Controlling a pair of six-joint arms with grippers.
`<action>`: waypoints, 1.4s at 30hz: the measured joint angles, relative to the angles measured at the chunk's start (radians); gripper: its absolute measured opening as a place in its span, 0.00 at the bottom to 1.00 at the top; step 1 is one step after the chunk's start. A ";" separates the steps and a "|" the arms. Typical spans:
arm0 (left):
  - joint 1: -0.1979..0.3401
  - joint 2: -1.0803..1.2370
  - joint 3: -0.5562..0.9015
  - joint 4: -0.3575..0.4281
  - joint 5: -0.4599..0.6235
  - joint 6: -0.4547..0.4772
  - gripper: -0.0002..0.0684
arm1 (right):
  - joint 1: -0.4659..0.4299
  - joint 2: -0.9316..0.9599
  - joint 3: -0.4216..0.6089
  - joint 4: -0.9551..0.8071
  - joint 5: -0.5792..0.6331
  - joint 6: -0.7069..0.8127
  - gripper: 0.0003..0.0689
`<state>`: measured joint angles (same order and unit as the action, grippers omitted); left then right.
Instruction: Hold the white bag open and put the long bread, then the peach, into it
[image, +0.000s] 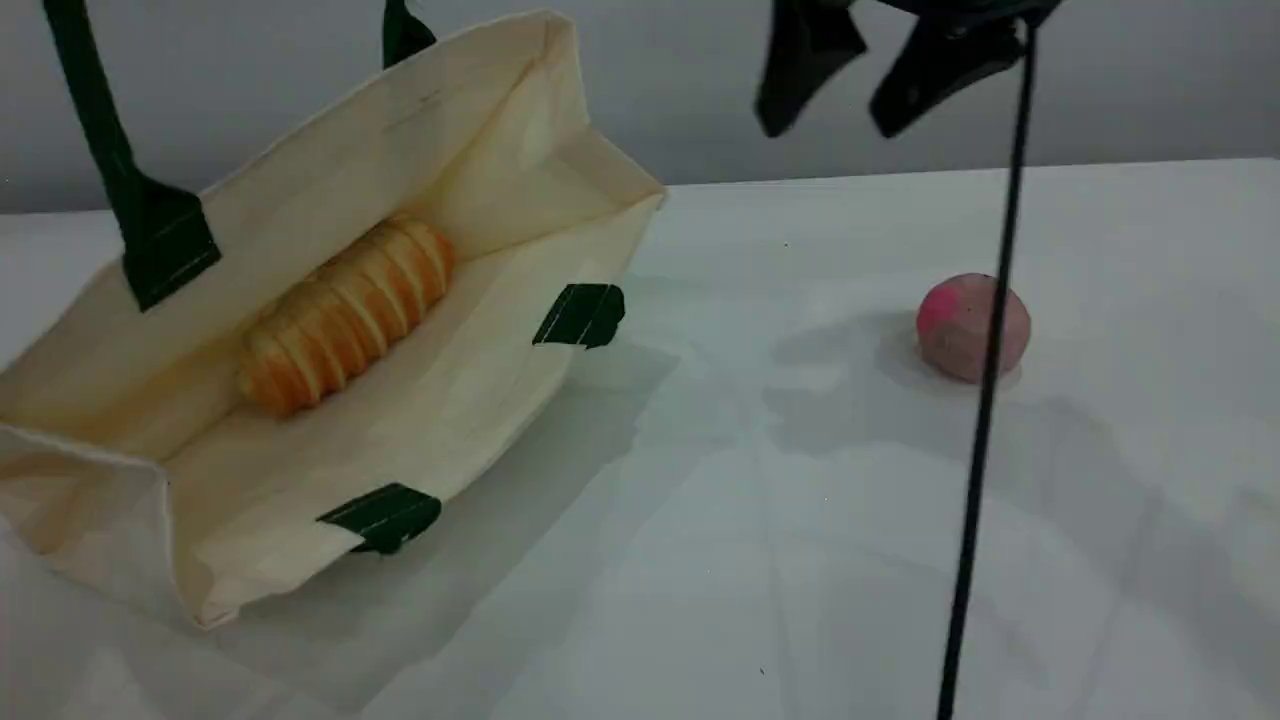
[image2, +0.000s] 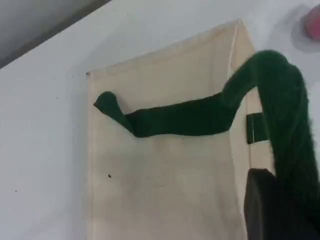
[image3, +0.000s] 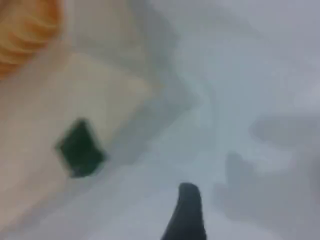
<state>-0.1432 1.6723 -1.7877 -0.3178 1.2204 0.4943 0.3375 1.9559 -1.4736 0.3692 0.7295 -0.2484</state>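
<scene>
Right claw (image: 835, 125) hangs open, high above the bench, my left claw (image2: 272, 200) clamps the handle (image2: 280, 100), and the long bread (image: 345, 315) lies in the white bag (image: 440, 400), near-left to far-right.

White table (image: 800, 560), plain grey wall (image: 1150, 90) behind; soft, even light.

Right gripper (image: 838, 118) raised, jaws apart

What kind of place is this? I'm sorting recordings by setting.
Probably a lab test bench: bare white table, plain grey wall, only a cream canvas tote bag and toy-like pink ball.
</scene>
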 joint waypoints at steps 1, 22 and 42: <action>0.000 0.000 0.000 -0.002 0.000 0.000 0.13 | 0.000 0.003 0.000 -0.039 -0.007 0.021 0.83; 0.000 0.000 0.000 -0.007 0.001 -0.004 0.13 | -0.001 0.190 0.000 -0.404 -0.022 0.283 0.83; 0.000 0.000 0.000 -0.029 0.001 -0.005 0.13 | -0.041 0.283 0.000 -0.476 -0.078 0.344 0.83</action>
<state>-0.1432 1.6723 -1.7877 -0.3466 1.2213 0.4893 0.2965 2.2393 -1.4736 -0.1072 0.6511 0.0956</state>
